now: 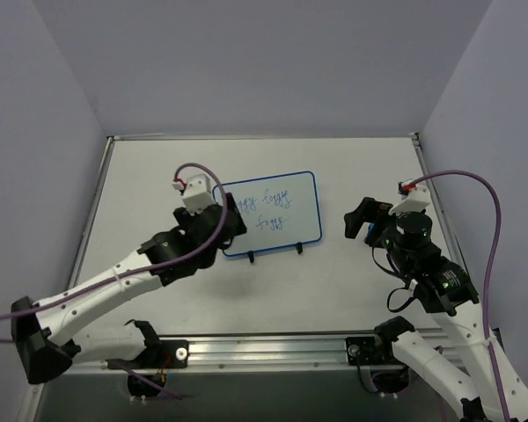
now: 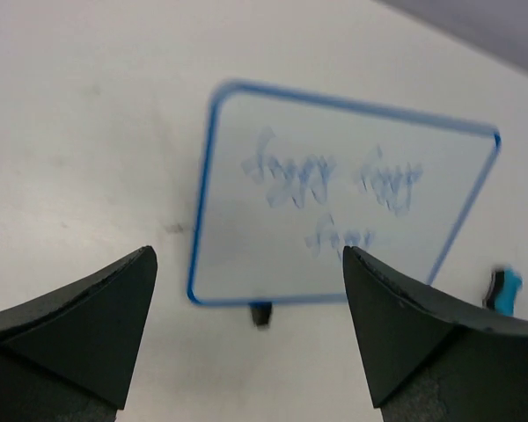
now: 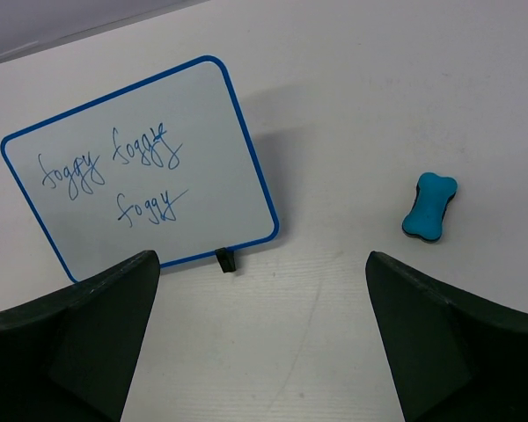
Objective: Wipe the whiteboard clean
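Observation:
The whiteboard (image 1: 271, 212) stands tilted on two black feet at the middle of the table, with a thin blue frame and "foggy" written three times in blue. It also shows in the left wrist view (image 2: 334, 202), blurred, and in the right wrist view (image 3: 141, 167). My left gripper (image 1: 236, 221) is open and empty at the board's left edge, with the board ahead between the jaws (image 2: 246, 343). My right gripper (image 1: 359, 220) is open and empty to the right of the board (image 3: 260, 343). A blue bone-shaped eraser (image 3: 429, 207) lies on the table right of the board, also in the left wrist view (image 2: 503, 292); the top view shows it partly hidden by my right gripper.
The white table (image 1: 158, 176) is closed in by lavender walls on three sides. A metal rail (image 1: 273, 345) with the arm bases runs along the near edge. Purple cables loop above both wrists.

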`<state>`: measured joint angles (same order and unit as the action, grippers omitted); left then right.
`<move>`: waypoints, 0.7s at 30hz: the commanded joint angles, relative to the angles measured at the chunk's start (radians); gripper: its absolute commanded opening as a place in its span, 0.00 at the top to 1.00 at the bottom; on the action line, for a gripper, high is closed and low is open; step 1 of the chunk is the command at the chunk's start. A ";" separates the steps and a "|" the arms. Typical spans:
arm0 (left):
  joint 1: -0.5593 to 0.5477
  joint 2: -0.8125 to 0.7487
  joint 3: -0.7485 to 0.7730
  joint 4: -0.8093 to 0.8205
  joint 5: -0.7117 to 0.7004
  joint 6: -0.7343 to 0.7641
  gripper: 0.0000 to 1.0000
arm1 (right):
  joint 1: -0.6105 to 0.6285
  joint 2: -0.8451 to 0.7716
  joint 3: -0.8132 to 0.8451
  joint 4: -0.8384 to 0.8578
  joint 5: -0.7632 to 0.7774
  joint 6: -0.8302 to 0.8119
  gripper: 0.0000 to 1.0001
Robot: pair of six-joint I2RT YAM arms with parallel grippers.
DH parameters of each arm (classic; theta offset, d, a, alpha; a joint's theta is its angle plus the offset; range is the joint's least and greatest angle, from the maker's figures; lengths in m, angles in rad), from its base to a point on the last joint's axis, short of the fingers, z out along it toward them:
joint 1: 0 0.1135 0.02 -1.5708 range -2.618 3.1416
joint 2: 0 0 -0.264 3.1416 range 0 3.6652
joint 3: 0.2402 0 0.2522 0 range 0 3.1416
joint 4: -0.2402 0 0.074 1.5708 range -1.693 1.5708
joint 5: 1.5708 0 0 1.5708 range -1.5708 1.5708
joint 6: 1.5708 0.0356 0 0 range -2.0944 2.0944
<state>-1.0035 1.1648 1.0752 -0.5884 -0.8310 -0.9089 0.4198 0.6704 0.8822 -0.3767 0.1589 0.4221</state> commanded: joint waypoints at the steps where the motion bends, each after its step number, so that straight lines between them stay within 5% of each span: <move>1: 0.441 -0.059 -0.029 0.224 0.464 0.289 0.06 | 0.005 0.003 0.003 0.045 -0.001 -0.003 0.00; 4: 0.731 -0.002 -0.034 0.395 0.806 0.362 0.06 | 0.005 -0.002 0.001 0.045 0.007 -0.002 0.00; 8: 0.944 0.159 -0.047 0.681 1.211 0.305 0.06 | 0.005 -0.017 -0.006 0.015 0.073 0.029 0.00; 9: 0.971 0.250 -0.102 0.923 1.309 0.270 0.06 | 0.005 -0.022 -0.014 0.016 0.085 0.036 0.00; 10: 0.993 0.298 -0.107 1.009 1.466 0.193 0.06 | 0.005 -0.034 -0.012 0.016 0.080 0.029 0.00; 13: 0.999 0.459 -0.100 1.215 1.639 0.183 0.06 | 0.005 -0.032 0.000 0.015 0.015 -0.006 0.00; 21: 0.990 0.696 -0.142 1.706 1.848 -0.004 0.05 | 0.007 -0.002 0.035 -0.036 -0.051 -0.040 0.01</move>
<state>-0.0074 1.8622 0.9344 0.7422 0.8356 -0.8295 0.4198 0.6594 0.8799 -0.3958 0.1474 0.4110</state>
